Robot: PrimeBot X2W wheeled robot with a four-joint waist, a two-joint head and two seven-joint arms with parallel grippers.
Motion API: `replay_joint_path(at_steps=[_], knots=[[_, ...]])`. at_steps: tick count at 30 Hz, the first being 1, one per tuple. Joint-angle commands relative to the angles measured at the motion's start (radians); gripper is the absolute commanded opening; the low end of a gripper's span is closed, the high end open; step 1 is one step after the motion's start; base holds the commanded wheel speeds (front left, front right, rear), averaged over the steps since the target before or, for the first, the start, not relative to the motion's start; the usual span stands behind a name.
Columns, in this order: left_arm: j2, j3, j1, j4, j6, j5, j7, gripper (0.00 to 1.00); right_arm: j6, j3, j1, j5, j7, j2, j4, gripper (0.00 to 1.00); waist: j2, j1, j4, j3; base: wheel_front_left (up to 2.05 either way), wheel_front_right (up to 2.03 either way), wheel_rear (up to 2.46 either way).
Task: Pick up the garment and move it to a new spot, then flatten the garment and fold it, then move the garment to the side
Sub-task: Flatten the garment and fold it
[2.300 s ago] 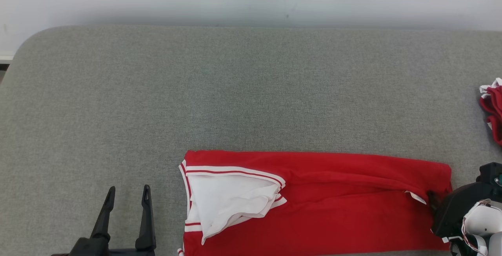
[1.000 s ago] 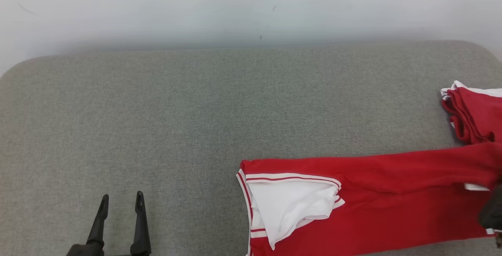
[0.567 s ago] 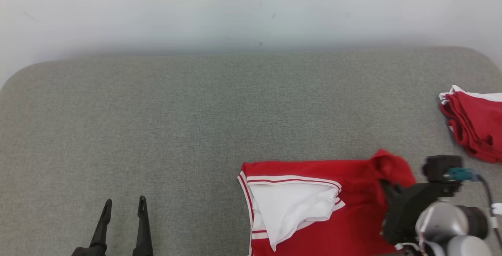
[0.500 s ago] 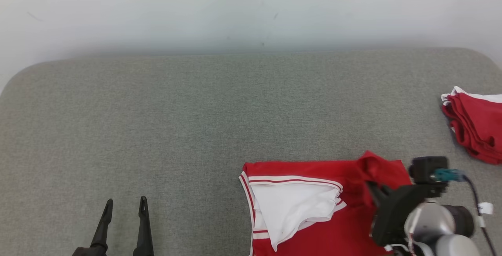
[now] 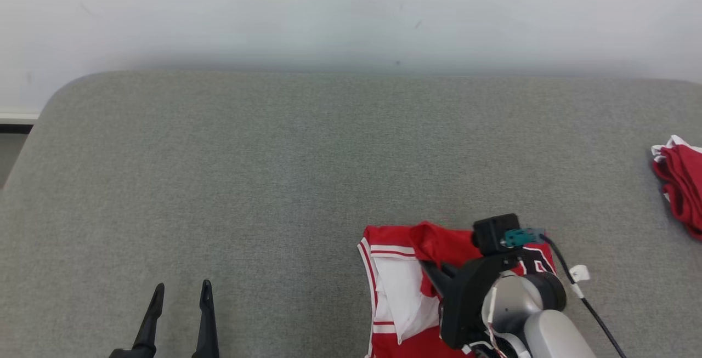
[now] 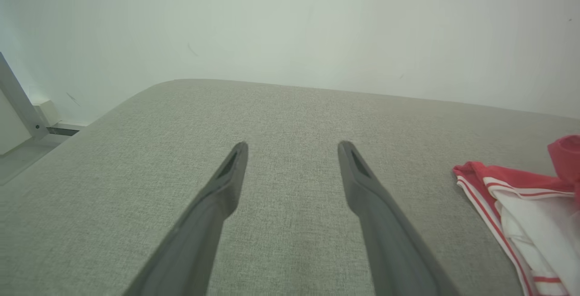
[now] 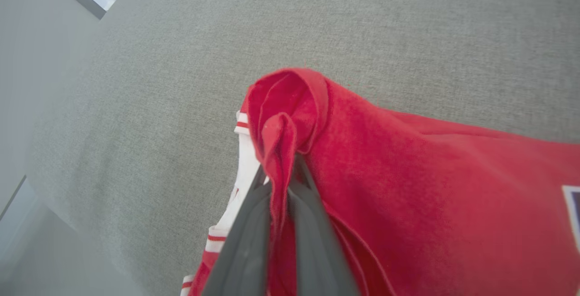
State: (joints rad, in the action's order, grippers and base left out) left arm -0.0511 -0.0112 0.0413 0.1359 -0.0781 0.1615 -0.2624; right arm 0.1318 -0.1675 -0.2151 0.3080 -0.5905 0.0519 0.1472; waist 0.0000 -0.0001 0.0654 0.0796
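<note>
The garment [image 5: 392, 240], red with white striped trim and a white inner layer, lies near the front edge of the grey padded surface [image 5: 274, 155]. My right gripper [image 5: 430, 270] is shut on a bunched red edge of the garment and holds it lifted over the white part, so the cloth is doubled back on itself. In the right wrist view that pinched fold [image 7: 281, 119] rises between the dark fingers [image 7: 244, 241]. My left gripper [image 5: 182, 287] hovers open and empty at the lower left, well clear of the garment [image 6: 521, 187], with its jaws wide apart [image 6: 293, 146].
A second red-and-white pile of cloth [image 5: 680, 193] lies at the right edge. A white wall [image 5: 351, 12] stands behind the surface. The surface's rounded left corner [image 5: 49, 106] drops to the floor.
My right gripper has carried the garment's right end leftward, doubling the cloth over itself so it looks much shorter. The head camera has also shifted. The left gripper stays open.
</note>
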Motion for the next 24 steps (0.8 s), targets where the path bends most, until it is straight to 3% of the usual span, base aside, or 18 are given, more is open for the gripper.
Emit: replay_joint_path(at_steps=[1, 12, 13, 14, 21, 24], knots=[[0.001, 0.0, 0.009, 0.001, 0.002, 0.002, -0.003, 1.0, -0.002, -0.009, -0.016, 0.006, 0.006, -0.003, 0.007, 0.0, 0.0, 0.0001, 0.009, 0.003, 0.0, 0.0, 0.0], [0.001, -0.005, -0.003, 0.0, 0.006, 0.007, -0.003, 1.0, -0.002, -0.089, -0.104, 0.056, 0.056, -0.004, 0.166, 0.0, 0.0, 0.0001, 0.033, 0.018, 0.0, 0.0, 0.0], [0.002, -0.005, -0.005, 0.0, 0.007, 0.007, -0.003, 1.0, -0.002, -0.097, -0.111, 0.055, 0.058, -0.004, 0.175, 0.24, 0.0, 0.0001, 0.034, 0.02, 0.0, 0.0, 0.0], [0.001, -0.005, -0.007, 0.0, 0.007, 0.007, -0.003, 1.0, -0.002, -0.101, -0.115, 0.057, 0.061, -0.003, 0.182, 1.0, 0.0, 0.0001, 0.034, 0.022, 0.0, 0.0, 0.0], [0.001, -0.003, -0.01, 0.001, 0.012, 0.011, -0.003, 1.0, -0.002, -0.12, -0.12, 0.247, 0.113, -0.003, 0.105, 1.0, 0.0, 0.0001, 0.027, 0.02, 0.0, 0.0, 0.0], [0.001, 0.003, -0.001, -0.002, 0.014, 0.011, -0.003, 1.0, -0.002, -0.05, -0.091, 0.258, 0.136, -0.002, 0.004, 1.0, 0.0, 0.0001, 0.014, 0.013, 0.0, 0.0, 0.0]])
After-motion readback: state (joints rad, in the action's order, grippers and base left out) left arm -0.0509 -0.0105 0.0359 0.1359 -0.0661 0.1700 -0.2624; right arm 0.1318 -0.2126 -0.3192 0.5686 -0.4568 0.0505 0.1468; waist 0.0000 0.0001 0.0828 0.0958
